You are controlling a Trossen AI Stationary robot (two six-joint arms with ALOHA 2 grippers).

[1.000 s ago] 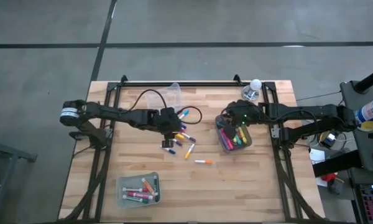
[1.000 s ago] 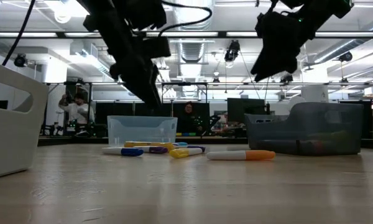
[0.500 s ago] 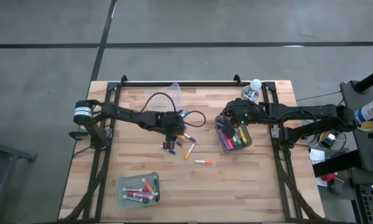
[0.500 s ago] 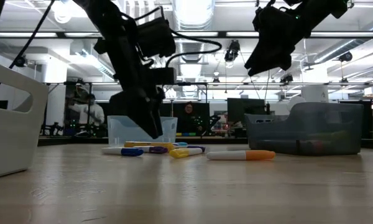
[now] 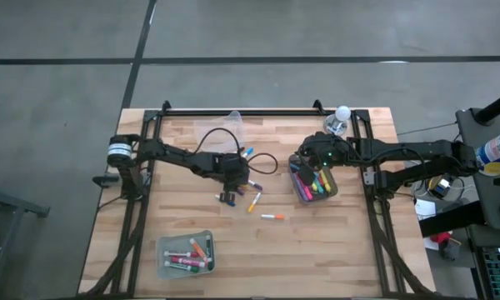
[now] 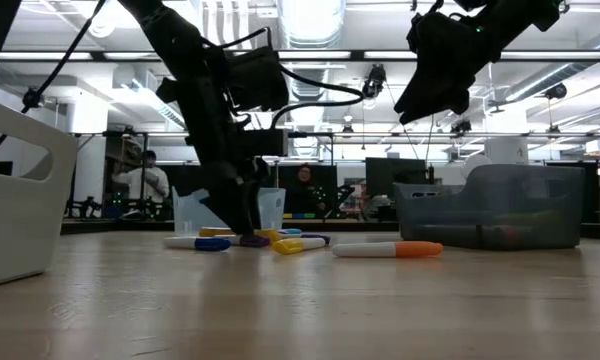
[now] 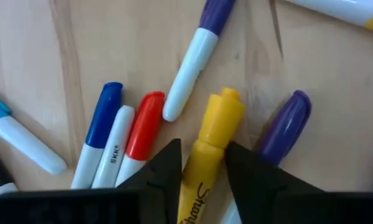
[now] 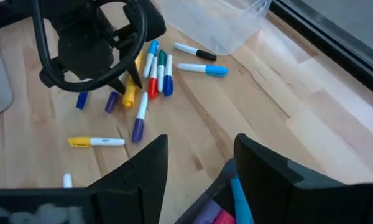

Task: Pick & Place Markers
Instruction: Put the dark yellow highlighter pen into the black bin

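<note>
A lab: ceiling ducts (image 6: 310, 75), strip lights (image 6: 540, 57) and seated people (image 6: 302, 188) behind the wooden table (image 6: 300, 300).

Table (image 5: 350, 250): fills the middle of the high view
Loose markers (image 5: 252, 200): scattered at table centre; one (image 5: 272, 217) lies apart, lower right of the pile
Left gripper (image 5: 233, 177): down on the pile's left side
Tipped bin (image 5: 225, 125): above the pile, near the top edge
Right bin (image 5: 293, 187): right of centre, markers in it; right gripper (image 5: 304, 160) over its upper left
Lower bin (image 5: 162, 250): lower left, markers in it

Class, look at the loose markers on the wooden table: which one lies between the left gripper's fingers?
The yellow marker. It lies between the left gripper's two dark fingers, while the red-capped marker and purple-capped marker lie just outside them.
</note>
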